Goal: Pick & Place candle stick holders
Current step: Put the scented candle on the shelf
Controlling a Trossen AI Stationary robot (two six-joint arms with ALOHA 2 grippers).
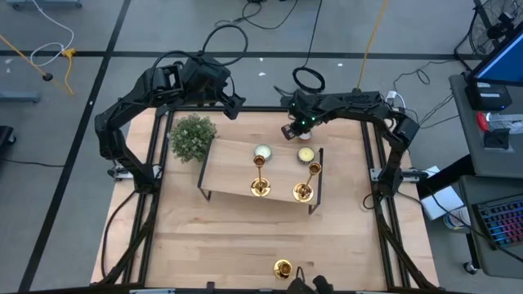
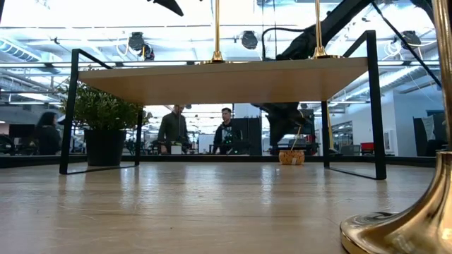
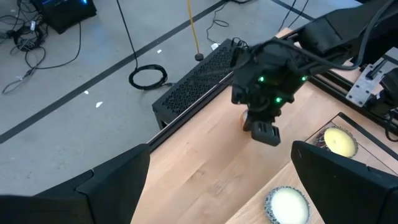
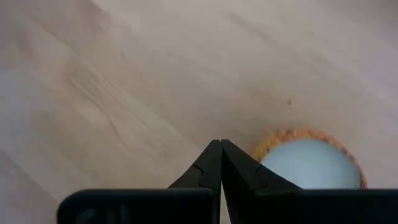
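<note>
Two gold candle stick holders (image 1: pixel 260 186) (image 1: pixel 302 192) stand by their round bases on a small raised wooden shelf (image 1: pixel 233 167), each with a pale tealight behind it. A third holder (image 1: pixel 283 268) stands on the table near the front edge, and its base (image 2: pixel 402 226) looms in the low view. My right gripper (image 4: pixel 221 146) is shut and points down at the table behind the shelf, close beside a loose tealight (image 4: pixel 308 163). My left gripper (image 3: pixel 217 186) is open, up in the air at the far left above the plant, and touches nothing. My right gripper has its shut fingers (image 4: pixel 211 165) close beside the loose tealight's rim (image 4: pixel 267 149), slanting down from above. One finger hides part of that rim from view, but does not touch it. Nothing is between the fingers.
A bushy green plant (image 1: pixel 193 136) in a dark pot stands at the shelf's far left corner. The shelf's thin black legs (image 2: pixel 373 106) rise from the table. Bare wood lies between the shelf and the front edge. People stand in the room beyond the table.
</note>
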